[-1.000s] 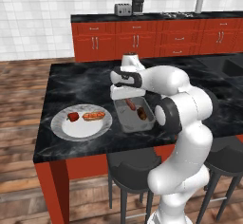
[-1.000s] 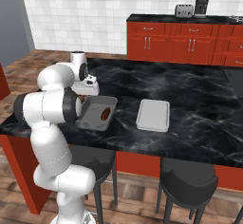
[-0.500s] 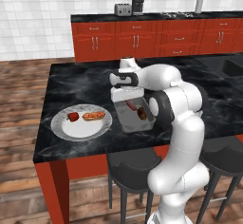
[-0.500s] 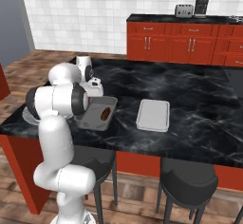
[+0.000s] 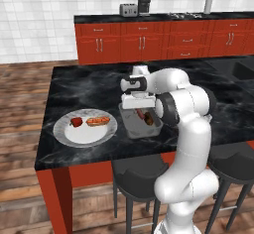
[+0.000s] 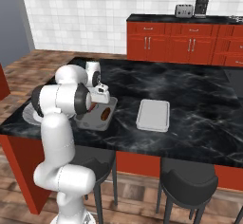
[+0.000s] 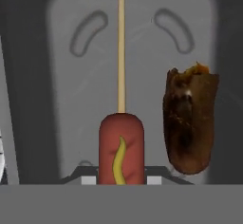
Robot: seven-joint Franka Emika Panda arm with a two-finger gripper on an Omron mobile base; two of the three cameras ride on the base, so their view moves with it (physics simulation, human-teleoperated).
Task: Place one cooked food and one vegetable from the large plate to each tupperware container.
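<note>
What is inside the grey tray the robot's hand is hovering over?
The grey tray holds only a dark brown lump. The sausage on a stick is in the gripper above it.

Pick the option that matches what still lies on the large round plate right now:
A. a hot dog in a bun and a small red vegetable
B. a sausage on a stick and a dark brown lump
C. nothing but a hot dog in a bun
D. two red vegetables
A: in the left base view the large plate holds the hot dog and the red vegetable side by side.
</note>
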